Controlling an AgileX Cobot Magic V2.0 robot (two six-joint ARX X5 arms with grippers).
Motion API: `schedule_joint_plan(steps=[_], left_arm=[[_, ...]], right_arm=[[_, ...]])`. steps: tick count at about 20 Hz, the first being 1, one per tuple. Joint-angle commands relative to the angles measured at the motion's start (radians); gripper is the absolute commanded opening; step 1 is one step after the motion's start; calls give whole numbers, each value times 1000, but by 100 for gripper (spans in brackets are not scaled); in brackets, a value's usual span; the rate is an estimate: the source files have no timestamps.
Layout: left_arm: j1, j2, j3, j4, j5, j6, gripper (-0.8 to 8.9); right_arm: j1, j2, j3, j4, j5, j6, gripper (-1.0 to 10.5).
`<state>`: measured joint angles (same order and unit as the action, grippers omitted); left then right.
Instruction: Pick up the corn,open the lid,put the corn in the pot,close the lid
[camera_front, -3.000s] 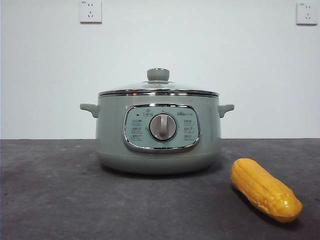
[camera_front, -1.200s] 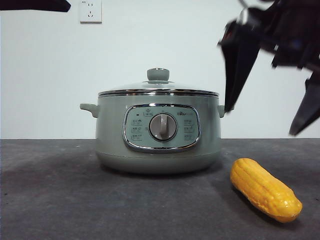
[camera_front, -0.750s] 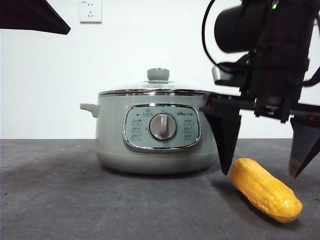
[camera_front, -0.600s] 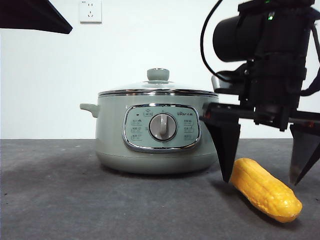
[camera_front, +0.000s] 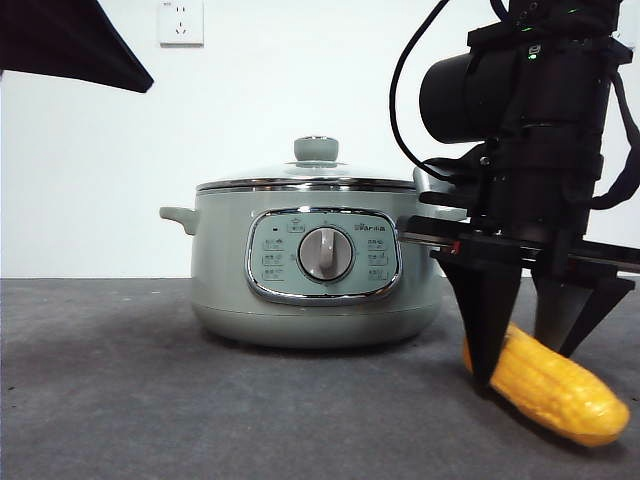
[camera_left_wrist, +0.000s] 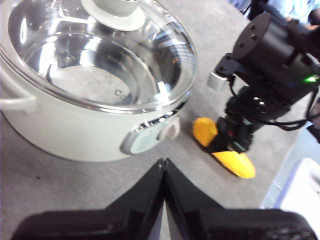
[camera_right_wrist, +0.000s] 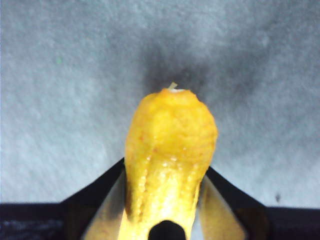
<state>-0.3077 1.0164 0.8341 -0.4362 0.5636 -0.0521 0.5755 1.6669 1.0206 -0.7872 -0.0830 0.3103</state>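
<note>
front view: right pincer (camera_front: 525, 365) straddles corn (camera_front: 550, 385)

Dark grey table (camera_front: 120, 400) bearing the pot (camera_front: 316, 270) and, beside it, the corn (camera_front: 550, 385).

I am looking at what seems a lab test bench, not a kitchen; a plain white wall (camera_front: 300, 90) with a socket (camera_front: 181, 22); a bare dark grey surface (camera_front: 150, 400); cabled robot arm (camera_front: 530, 130).
</note>
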Motion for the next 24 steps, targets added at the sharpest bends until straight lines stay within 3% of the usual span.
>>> schedule_joint_plan(steps=[1, 8, 9, 13, 16, 20, 24], left_arm=[[-4, 47, 68, -27, -28, 37, -5], [-11, 344, 429, -250, -105, 150, 6], [-15, 395, 494, -285, -121, 159, 61], [-42, 601, 771, -410, -166, 170, 490], [-84, 742, 988, -504, -258, 188, 667], [-143, 861, 1155, -527, -331, 207, 669], [-204, 922, 1185, -498, -369, 212, 669]], right_arm=[[-2, -12, 27, -48, 9, -45, -12], [-2, -204, 178, -292, 13, -79, -12], [-2, -233, 204, -319, 13, -80, -12], [-2, -321, 296, -401, 24, -78, -12], [-1, -364, 322, -431, 24, -75, -12], [-1, -376, 322, -478, 53, -75, -12], [0, -376, 321, -499, 71, -74, -12]])
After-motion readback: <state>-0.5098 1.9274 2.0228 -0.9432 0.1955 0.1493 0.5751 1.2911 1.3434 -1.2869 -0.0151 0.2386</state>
